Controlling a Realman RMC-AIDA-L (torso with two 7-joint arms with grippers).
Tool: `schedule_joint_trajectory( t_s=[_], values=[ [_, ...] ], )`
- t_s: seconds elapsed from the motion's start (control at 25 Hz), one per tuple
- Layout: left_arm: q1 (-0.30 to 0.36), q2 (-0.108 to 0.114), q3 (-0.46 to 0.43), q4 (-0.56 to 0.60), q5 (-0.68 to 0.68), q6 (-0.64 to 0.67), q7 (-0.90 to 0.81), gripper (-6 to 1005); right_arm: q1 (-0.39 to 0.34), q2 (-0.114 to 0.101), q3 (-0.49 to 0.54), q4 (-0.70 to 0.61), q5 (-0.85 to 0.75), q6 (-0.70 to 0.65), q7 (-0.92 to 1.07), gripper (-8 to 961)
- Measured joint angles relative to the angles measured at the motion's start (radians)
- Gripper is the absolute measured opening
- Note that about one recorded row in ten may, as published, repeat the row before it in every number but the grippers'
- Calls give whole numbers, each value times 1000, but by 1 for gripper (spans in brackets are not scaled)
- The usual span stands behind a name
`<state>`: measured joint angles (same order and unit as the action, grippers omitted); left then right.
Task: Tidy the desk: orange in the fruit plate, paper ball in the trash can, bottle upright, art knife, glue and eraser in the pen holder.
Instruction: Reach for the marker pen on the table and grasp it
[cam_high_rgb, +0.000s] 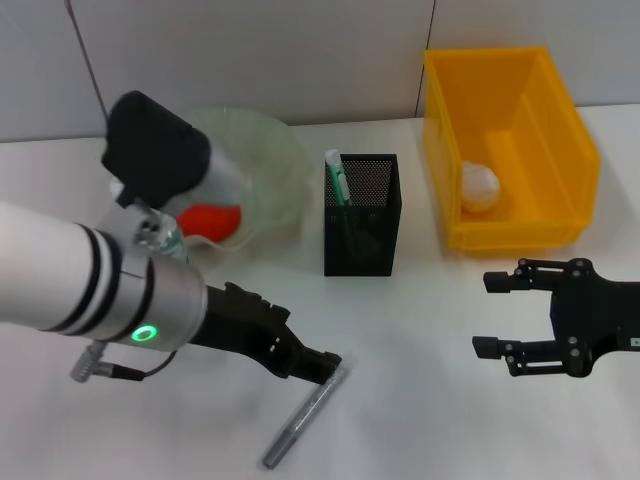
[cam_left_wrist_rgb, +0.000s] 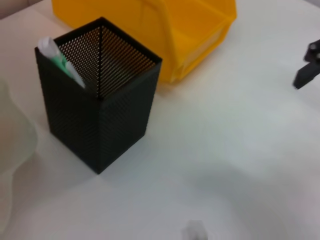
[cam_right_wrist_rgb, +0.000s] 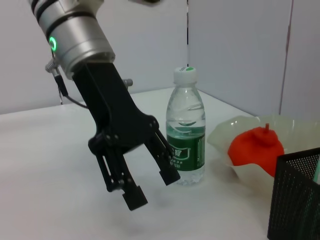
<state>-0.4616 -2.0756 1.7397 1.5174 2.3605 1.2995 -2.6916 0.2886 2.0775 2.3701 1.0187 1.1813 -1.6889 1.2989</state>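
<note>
Done: orange (cam_high_rgb: 212, 218) in fruit plate (cam_high_rgb: 275, 150), paper ball (cam_high_rgb: 479, 186) in trash can (cam_high_rgb: 520, 235), bottle (cam_right_wrist_rgb: 186, 130) upright, art knife (cam_high_rgb: 337, 176) in pen holder (cam_high_rgb: 362, 232). Left gripper (cam_high_rgb: 325, 364), fingers open, over glue (cam_high_rgb: 305, 418) on counter (cam_high_rgb: 420, 400); right gripper (cam_high_rgb: 497, 314) open, idle. Eraser unseen.

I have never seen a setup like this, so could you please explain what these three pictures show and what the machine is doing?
It is a two-armed robot tidying a white desk. One picture looks down from its head; the others come from cameras on each wrist. The left gripper, open and holding nothing, hovers over the grey glue stick. The right gripper, also open, waits near the yellow trash can, which holds the paper ball. The orange lies in the fruit plate, the bottle stands upright, and the mint-green art knife stands in the black pen holder.
</note>
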Motion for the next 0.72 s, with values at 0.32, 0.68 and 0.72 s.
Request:
schedule_joint_trajectory(
  t_s=[0.32, 0.68, 0.72],
  values=[
    [-52, -3, 98, -18, 123, -4, -103, 839, 6, -1, 3, -33, 2, 2, -6, 774],
    [-118, -5, 214, -73, 194, -8, -179, 838, 15, -2, 32, -77, 3, 15, -28, 774],
    [-123, -5, 218, -79, 194, -9, -181, 838, 16, -2, 36, -81, 3, 15, -29, 774]
  ],
)
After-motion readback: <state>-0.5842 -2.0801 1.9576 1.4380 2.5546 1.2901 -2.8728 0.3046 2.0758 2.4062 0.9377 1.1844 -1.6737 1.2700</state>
